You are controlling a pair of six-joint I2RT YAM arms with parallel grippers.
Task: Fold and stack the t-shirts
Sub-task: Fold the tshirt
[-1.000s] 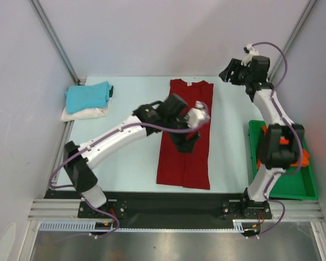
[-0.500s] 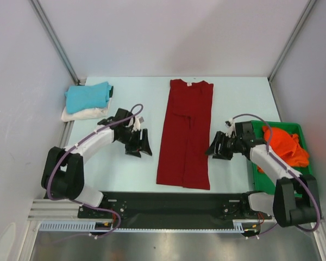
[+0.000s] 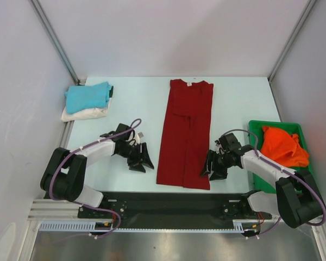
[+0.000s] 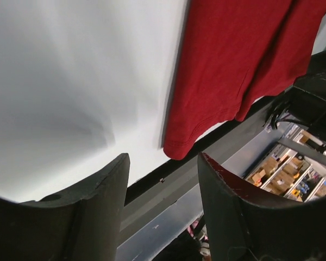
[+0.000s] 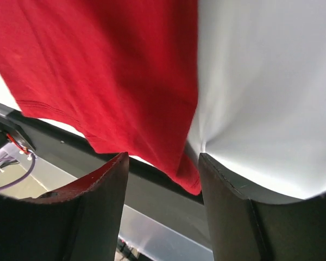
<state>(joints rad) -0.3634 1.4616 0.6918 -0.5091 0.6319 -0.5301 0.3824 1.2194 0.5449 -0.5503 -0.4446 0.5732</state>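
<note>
Flanking shirt (image 3: 186,130), end effectors (image 3: 143,161) (image 3: 213,169) low, seemingly open

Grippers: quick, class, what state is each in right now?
Left gripper: open, holding nothing.
Right gripper: open, by the red shirt corner, holding nothing.

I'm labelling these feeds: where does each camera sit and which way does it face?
Top external: above and behind the bases, looking down on the dark red cloth t-shirt, left arm and right arm.
Left wrist: on the left gripper, facing the shirt's near left hem corner; its dark fingers show.
Right wrist: on the right gripper, facing the near right corner; its fingers show.
Both wrists share that hem.
</note>
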